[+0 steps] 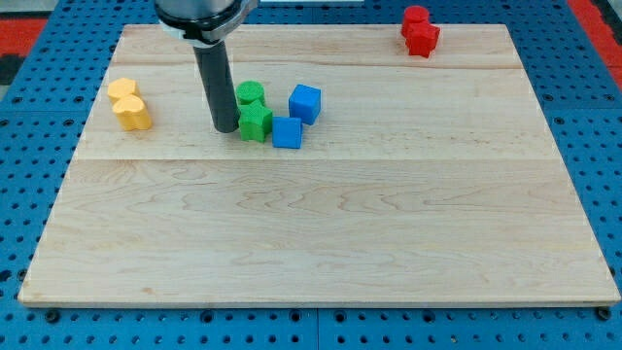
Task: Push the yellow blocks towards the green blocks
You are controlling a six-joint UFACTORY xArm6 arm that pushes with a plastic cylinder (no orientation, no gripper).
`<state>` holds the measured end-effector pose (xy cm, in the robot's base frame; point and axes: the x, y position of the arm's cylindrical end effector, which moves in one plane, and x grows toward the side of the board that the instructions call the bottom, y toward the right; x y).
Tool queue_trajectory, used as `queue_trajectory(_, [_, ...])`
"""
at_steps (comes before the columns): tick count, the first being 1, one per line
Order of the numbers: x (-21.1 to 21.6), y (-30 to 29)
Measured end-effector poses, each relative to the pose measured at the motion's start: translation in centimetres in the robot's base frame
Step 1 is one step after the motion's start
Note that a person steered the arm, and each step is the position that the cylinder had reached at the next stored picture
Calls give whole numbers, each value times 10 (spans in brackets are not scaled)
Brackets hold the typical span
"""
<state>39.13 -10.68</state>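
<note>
Two yellow blocks sit touching at the view's left: a round one (122, 90) above a longer one (133, 113). Two green blocks sit near the upper middle: a green cylinder (251, 94) and a green star-like block (256, 122) just below it. My tip (224, 128) rests on the board right beside the left side of the green blocks, well to the right of the yellow blocks.
Two blue cubes (305, 102) (287, 132) lie just right of the green blocks. Two red blocks (420, 31) sit at the top right near the board's edge. The wooden board (321, 233) lies on a blue pegboard.
</note>
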Motion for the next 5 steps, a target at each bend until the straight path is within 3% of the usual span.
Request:
queue_trajectory(1, [13, -123])
queue_trajectory(2, [27, -198])
queue_trajectory(3, [0, -190])
queue_trajectory(4, [-31, -138])
queue_trajectory(5, [-3, -76])
